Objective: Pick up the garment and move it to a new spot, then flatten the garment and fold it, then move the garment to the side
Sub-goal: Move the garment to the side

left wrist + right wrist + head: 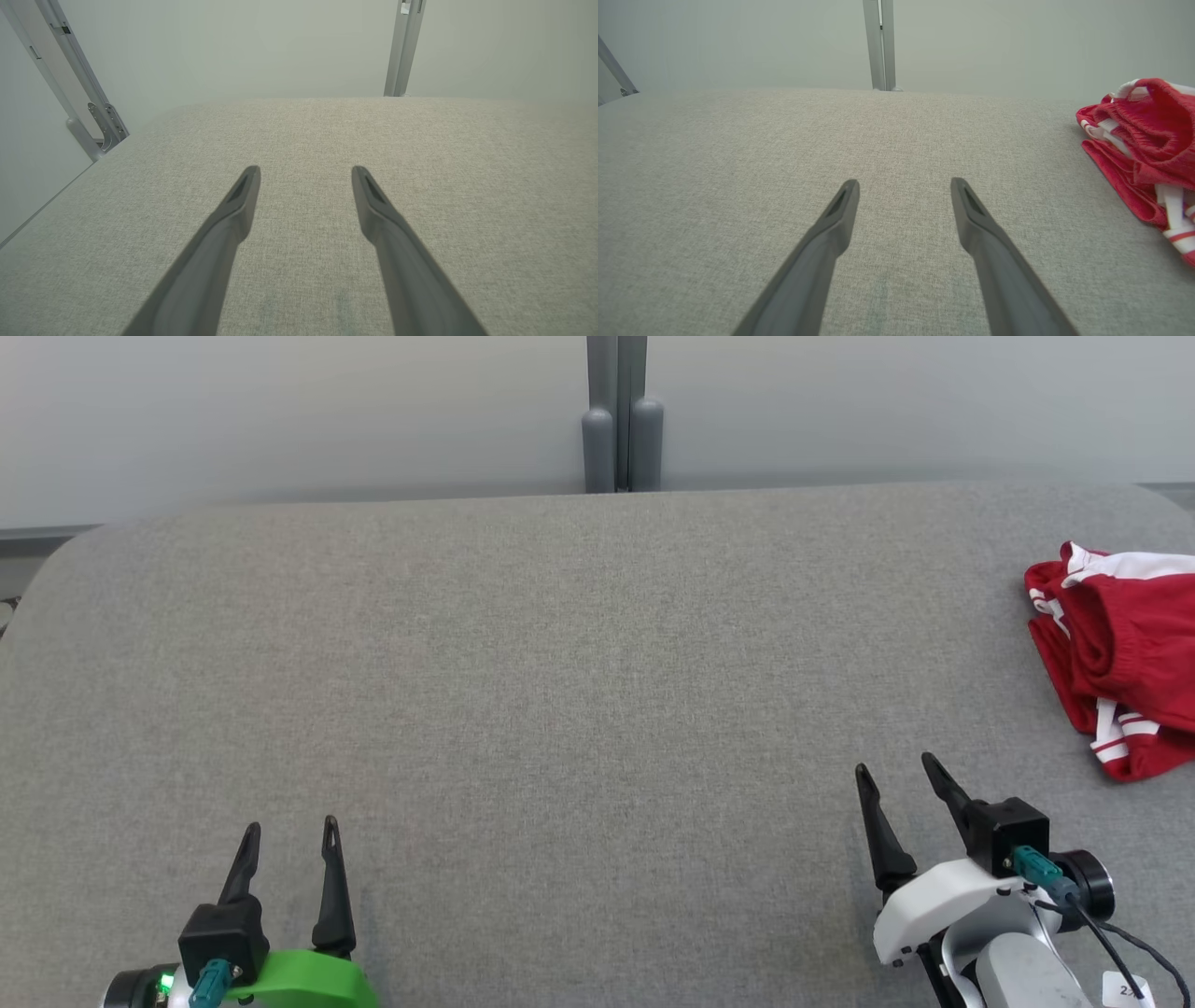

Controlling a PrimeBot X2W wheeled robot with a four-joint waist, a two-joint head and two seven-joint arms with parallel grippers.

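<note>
Head view showed the left gripper (pixel 291 823) low and near, its two fingers spread apart with nothing between them. The right gripper (pixel 893 763) was spread wide and bare too. Farther off to the right, the red and white garment (pixel 1125 653) lay in a folded bundle on the grey table (pixel 560 663), and it seemed close to the right edge. A sloppy grab might nudge it over the side. It might also pinch just one loose layer, so the garment slipped free.
</note>
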